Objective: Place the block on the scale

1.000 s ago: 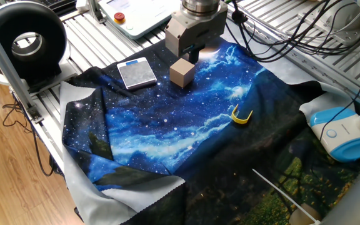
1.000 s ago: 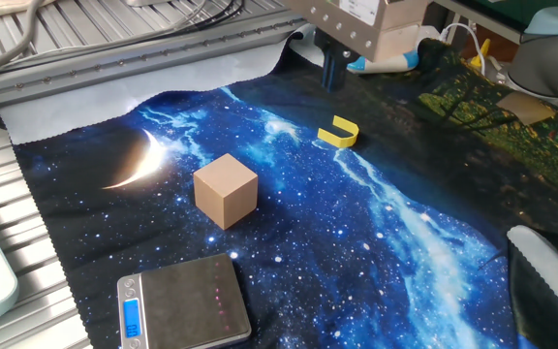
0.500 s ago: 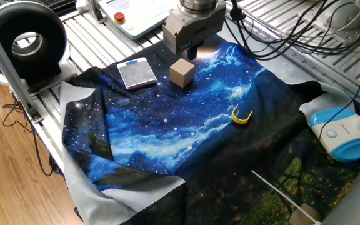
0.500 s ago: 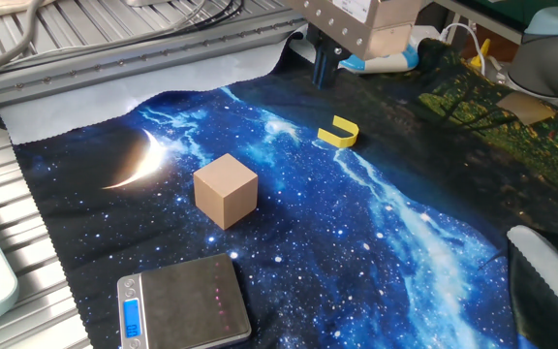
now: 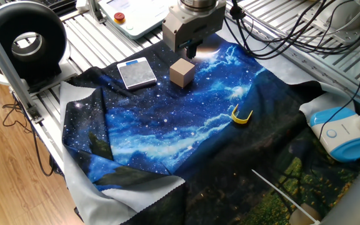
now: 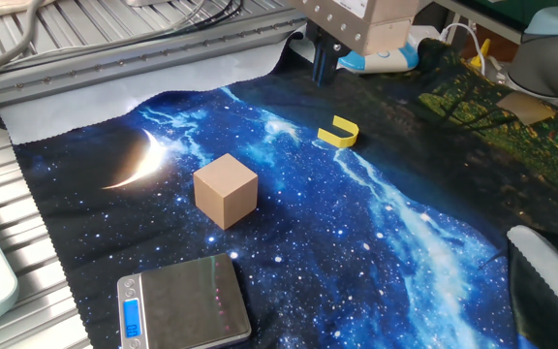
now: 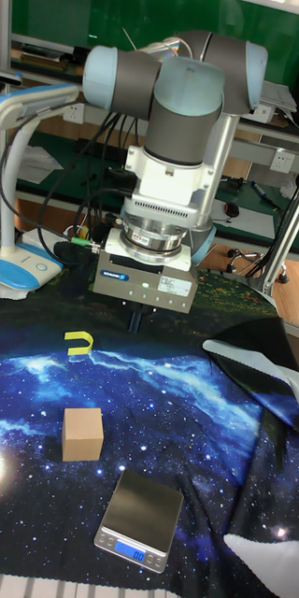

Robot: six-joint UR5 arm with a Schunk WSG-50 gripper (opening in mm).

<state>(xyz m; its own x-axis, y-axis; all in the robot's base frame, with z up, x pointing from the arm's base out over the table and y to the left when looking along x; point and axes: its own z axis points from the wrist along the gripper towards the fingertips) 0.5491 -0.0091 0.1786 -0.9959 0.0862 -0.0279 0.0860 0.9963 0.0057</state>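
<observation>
— Gripper (image 7: 137, 320) first: where is it?

— It hangs above the starry blue cloth (image 5: 167, 125), off the surface and holding nothing. In the tall fixed view its grey body sits over the far middle of the cloth, with dark fingers (image 7: 136, 322) poking out below. In one fixed view it is just behind the block (image 5: 182, 72); the two are apart.

— Are the fingers spread or closed?

— Nearly closed. Only a short dark stub shows under the body in each view, with the fingers close together.

— And the block?

— A tan wooden cube resting flat on the cloth, untouched. In the tall fixed view it lies left of centre, nearer the camera than the gripper.

— Where is the scale (image 7: 138, 533)?

— On the same cloth, just beside the block but not touching it. In the tall fixed view it is nearer and slightly right of the block, its blue strip along the near edge and its silvery platform bare.

— Anything else on the cloth?

— A yellow curved clip (image 6: 338, 132) lies well apart from the block, beyond it in the other fixed view. A white-and-blue rounded device (image 5: 339, 132) sits at the right edge in one fixed view.
</observation>
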